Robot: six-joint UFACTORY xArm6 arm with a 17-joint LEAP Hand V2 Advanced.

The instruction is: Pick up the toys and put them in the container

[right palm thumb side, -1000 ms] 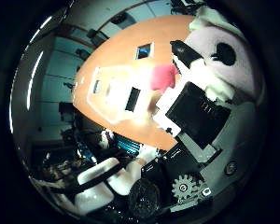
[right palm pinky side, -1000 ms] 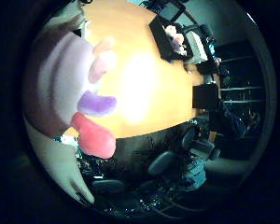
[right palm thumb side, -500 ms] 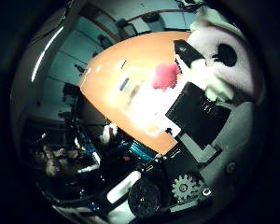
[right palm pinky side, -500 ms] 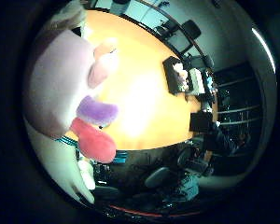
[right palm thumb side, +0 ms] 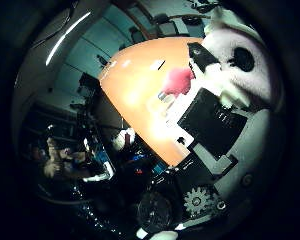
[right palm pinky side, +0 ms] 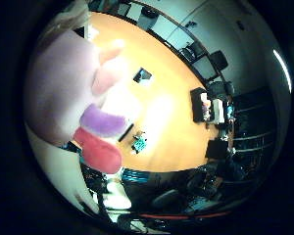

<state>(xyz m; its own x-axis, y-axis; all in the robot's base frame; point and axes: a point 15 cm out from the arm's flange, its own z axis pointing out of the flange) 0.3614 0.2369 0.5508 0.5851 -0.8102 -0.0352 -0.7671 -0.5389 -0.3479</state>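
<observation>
A pale lilac plush toy [right palm pinky side: 63,93] with a purple limb [right palm pinky side: 100,120] and a red limb [right palm pinky side: 100,154] fills much of the little finger side view, close against my palm. The thumb side view shows its pink head with a black eye [right palm thumb side: 242,60] and the red limb [right palm thumb side: 177,80]. My hand [right palm thumb side: 215,125] is shut on it, a black and white finger lying across the toy. The orange table [right palm pinky side: 171,122] lies well below. A dark box [right palm pinky side: 200,105] holding pale things stands near the table's far edge.
A small teal object [right palm pinky side: 138,143] and a thin black strip [right palm pinky side: 126,132] lie on the table beside the plush. A dark flat item [right palm pinky side: 143,75] rests farther along. Office chairs [right palm pinky side: 218,61] and dark equipment surround the table.
The whole picture has shifted: the table looks smaller and farther off, so the camera has moved away from it. The plush toy stays held against the palm.
</observation>
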